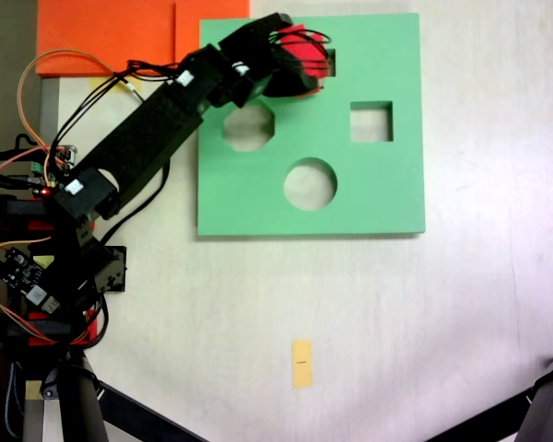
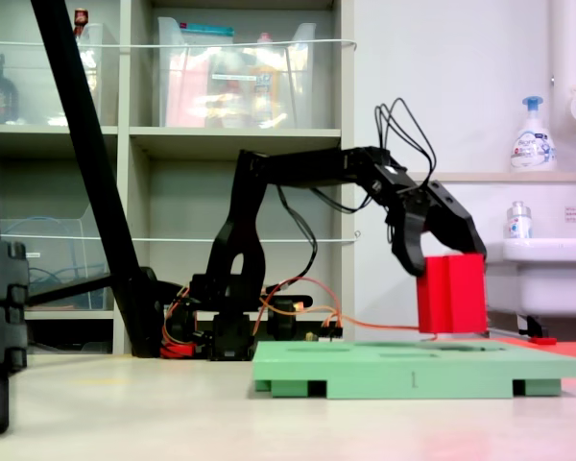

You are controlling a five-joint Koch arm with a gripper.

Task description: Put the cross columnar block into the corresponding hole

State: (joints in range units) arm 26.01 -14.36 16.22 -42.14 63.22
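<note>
A pale tabletop [image 1: 442, 322] fills the frame from above; from the side, shelving [image 2: 221, 144] and a white sink [image 2: 542, 274] stand behind it. The green foam board [image 1: 387, 184] lies in the upper middle of the top-down frame, with octagonal, square and round cutouts showing. The black arm [image 1: 147, 138] reaches from the left edge to the board's upper left. Its gripper [image 2: 437, 259] is clamped on the cross columnar block [image 2: 453, 293], held upright with its base a little above the board's top surface, over the corresponding hole [image 1: 330, 63], which it mostly covers. A small yellow tag [image 1: 301, 363] lies low in the frame.
</note>
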